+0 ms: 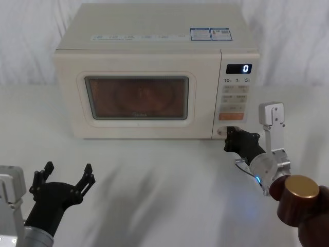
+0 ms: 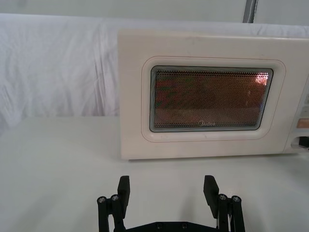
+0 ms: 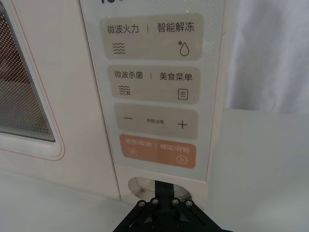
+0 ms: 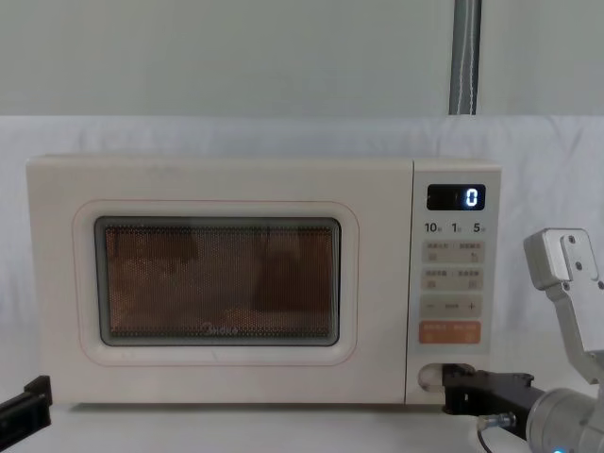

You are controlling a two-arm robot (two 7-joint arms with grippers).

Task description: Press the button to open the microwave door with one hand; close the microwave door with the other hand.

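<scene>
Right gripper (image 4: 451,385), fingers pressed together, is pushing its tip against the button (image 3: 140,186) low on the control panel (image 1: 235,98), seemingly touching. Door (image 1: 138,96) is sitting closed. Left gripper (image 1: 67,177) is hovering spread, near the table (image 1: 164,195) front.

White tablecloth (image 1: 154,195), white backdrop (image 1: 31,41)

Right gripper (image 1: 232,138) is showing black fingers, a silver wrist glowing blue-green, white bracket at 1 o'clock, brown glossy segment; left gripper (image 1: 66,176) is wearing black forked fingers with screws
</scene>
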